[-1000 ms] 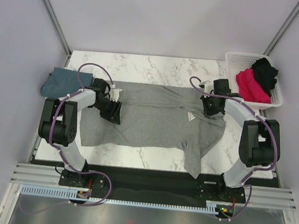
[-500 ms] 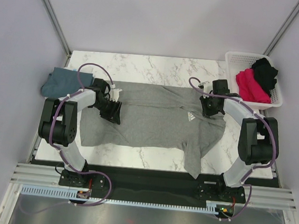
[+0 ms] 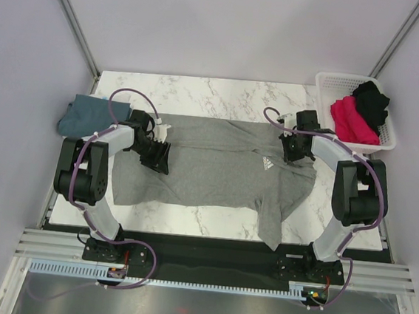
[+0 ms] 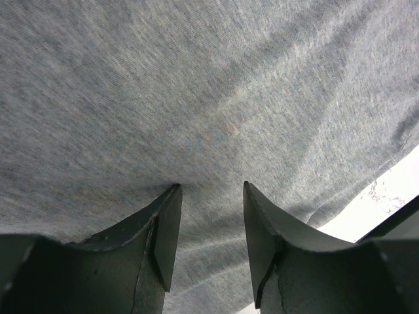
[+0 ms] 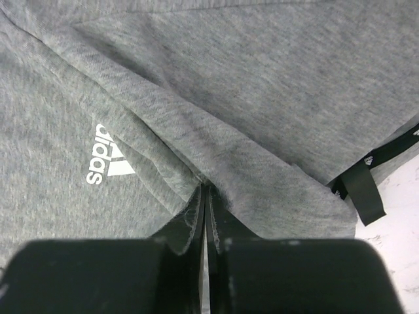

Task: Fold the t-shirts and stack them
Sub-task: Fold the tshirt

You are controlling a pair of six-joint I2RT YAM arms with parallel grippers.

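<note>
A heather grey t-shirt (image 3: 216, 165) with a small white chest logo (image 3: 267, 162) lies spread across the middle of the table, one part hanging over the near edge. My left gripper (image 3: 157, 156) is open, its fingertips on the shirt's left part (image 4: 196, 85), nothing between the jaws (image 4: 209, 190). My right gripper (image 3: 292, 151) is shut, pinching a fold of the grey shirt near its collar (image 5: 206, 186), beside the logo (image 5: 105, 162). A dusty teal-blue t-shirt (image 3: 84, 114) lies bunched at the table's left edge.
A white basket (image 3: 328, 81) at the back right holds a magenta-pink t-shirt (image 3: 350, 119) and a black one (image 3: 371, 98). The marble table (image 3: 223, 95) shows behind and in front of the shirt. A black neck label (image 5: 363, 196) sticks out by the collar.
The right gripper has shifted slightly left and back at the collar. The left arm and the shirt look unchanged.
</note>
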